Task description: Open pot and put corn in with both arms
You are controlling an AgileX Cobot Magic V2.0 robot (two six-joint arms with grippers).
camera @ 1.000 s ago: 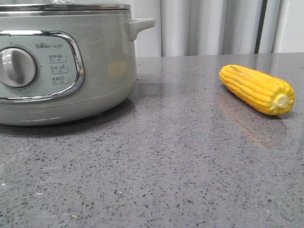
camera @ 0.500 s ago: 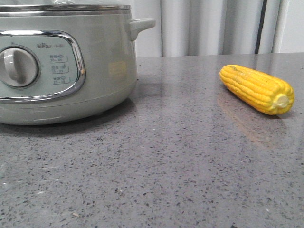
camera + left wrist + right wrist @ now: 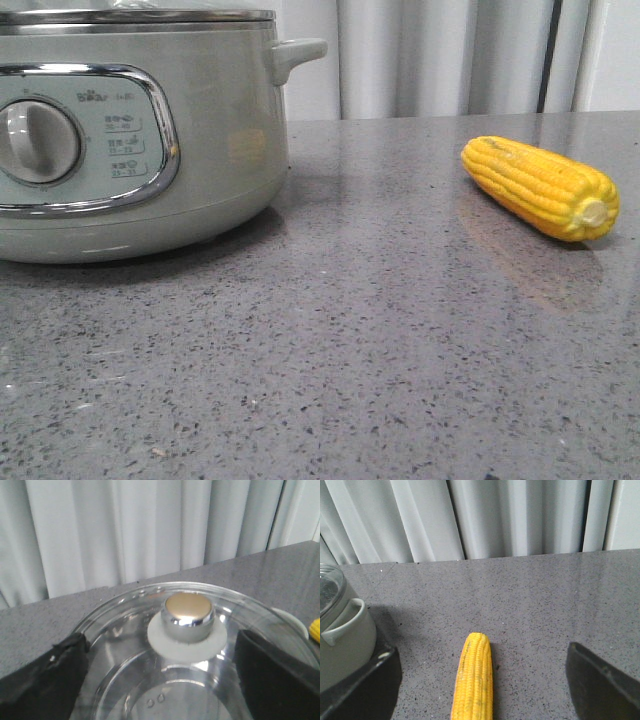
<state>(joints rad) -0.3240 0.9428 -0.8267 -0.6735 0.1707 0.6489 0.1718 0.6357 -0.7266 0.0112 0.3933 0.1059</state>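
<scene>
Corn (image 3: 540, 187) lies on the grey worktop (image 3: 350, 340) well right of the lidded pot (image 3: 140, 140), each gripper spread wide, left (image 3: 165, 680) straddling the lid knob (image 3: 187, 615), right (image 3: 485, 685) straddling the cob.

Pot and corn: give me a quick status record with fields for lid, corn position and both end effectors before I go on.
pot: on the grey table, at the left of the front view
lid: clear glass, on the pot, closed
lid knob: chrome, between the open fingers of the left end effector, not gripped
corn: lying on the table right of the pot, apart from it, stub end toward the camera
right end effector: open, fingers on either side of the corn, not touching it
corn in pot: not yet
</scene>
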